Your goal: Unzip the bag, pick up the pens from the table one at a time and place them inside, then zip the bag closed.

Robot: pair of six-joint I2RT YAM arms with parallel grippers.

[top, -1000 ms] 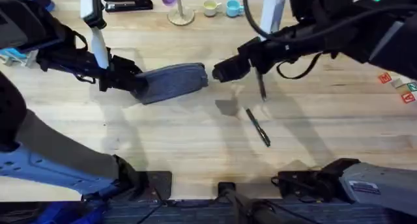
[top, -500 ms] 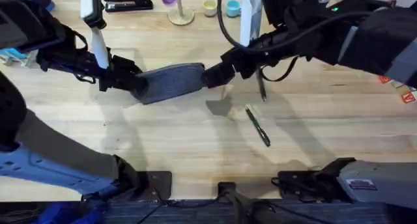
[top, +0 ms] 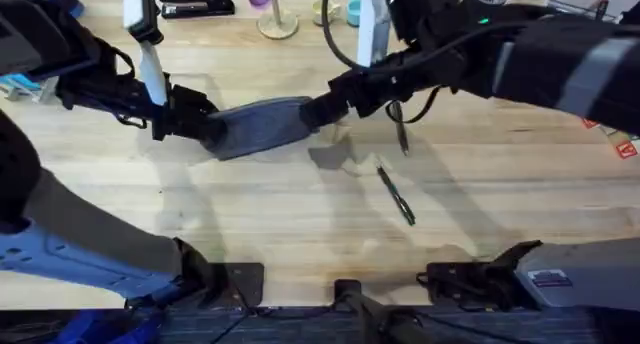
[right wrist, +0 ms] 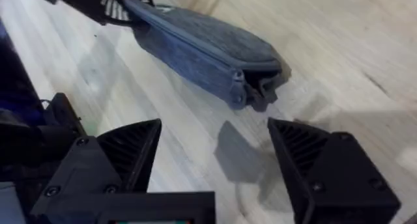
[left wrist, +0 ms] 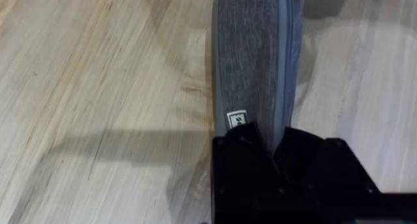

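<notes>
Black fingers of the left pincer (left wrist: pixel 277 152) were clamped on one end of the bag (top: pixel 262 125), likely anchoring it on the counter (top: pixel 300 234). The right pincer (right wrist: pixel 215 152) hung spread before the zip end. Two pens (top: pixel 396 195) lay nearby.

Bag (top: pixel 262 126) on table (top: pixel 250 224), between grippers; pens (top: pixel 396 195) right of bag.

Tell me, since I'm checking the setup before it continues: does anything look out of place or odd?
Nothing stands out. The bag lies closed on the table, its end clamped in the left end effector; the open right end effector nears its zipper end. Two pens lie apart.
</notes>
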